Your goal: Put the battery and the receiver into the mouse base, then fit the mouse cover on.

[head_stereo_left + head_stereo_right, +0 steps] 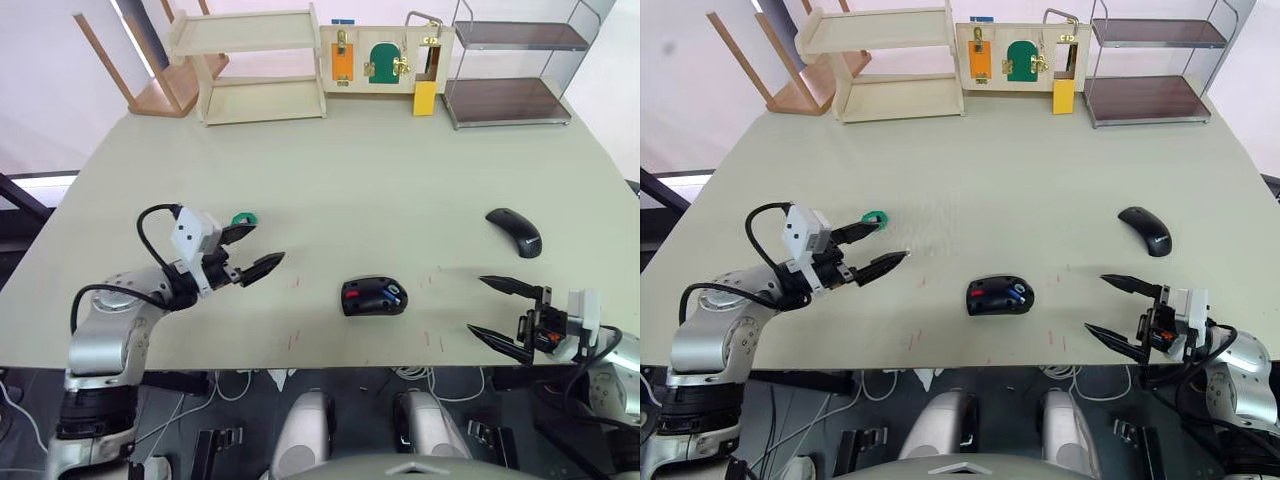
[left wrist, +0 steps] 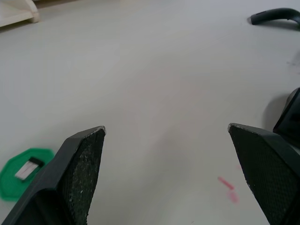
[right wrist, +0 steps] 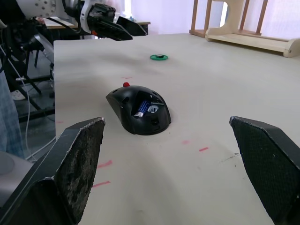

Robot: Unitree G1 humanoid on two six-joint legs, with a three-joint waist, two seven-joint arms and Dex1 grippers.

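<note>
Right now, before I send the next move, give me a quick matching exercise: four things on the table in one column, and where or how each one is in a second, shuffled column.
Things:
1. battery
2. mouse cover
3. green disc
4. right tool

Places or states:
A. lying alone on the table, far right
B. open, empty, near the front edge
C. sitting inside the mouse base
D. flat on the table by the left tool

Pairs: 1-C, 2-A, 3-D, 4-B
</note>
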